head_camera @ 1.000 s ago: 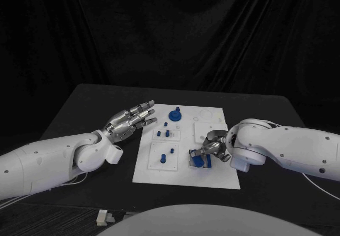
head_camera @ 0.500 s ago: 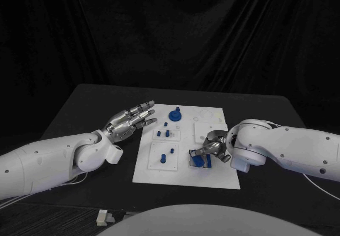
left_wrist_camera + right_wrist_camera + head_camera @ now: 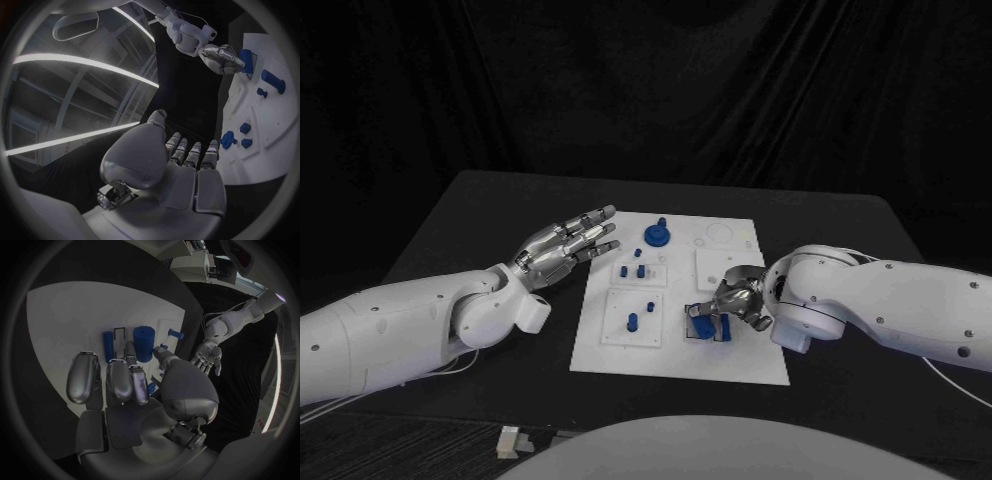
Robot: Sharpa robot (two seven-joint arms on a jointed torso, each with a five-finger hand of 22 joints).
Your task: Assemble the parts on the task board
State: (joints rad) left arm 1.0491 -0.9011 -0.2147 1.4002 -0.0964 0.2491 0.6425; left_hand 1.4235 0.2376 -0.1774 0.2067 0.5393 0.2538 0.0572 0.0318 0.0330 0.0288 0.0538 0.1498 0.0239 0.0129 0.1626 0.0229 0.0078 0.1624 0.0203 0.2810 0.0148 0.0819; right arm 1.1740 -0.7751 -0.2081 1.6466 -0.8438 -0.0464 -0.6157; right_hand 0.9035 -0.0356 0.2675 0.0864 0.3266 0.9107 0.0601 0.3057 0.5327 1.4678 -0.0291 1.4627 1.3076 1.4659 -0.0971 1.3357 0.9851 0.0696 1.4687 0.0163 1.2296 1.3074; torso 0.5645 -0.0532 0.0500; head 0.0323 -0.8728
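Right hand [image 3: 737,303] down over the blue parts at the task board's [image 3: 678,355] near right corner.
Whether its curled fingers grip the blue cylinder [image 3: 144,343] there, I can't tell; one left hand [image 3: 564,248] hovers spread, holding nothing, beside the board's left edge.

Task board [image 3: 678,350] at table [image 3: 473,215] centre. Left hand [image 3: 567,246] just beside board's left edge, over the table. Right hand [image 3: 733,302] over board's right half, above a part [image 3: 705,325] (contact unclear). Other parts [image 3: 655,236] toward the far edge.
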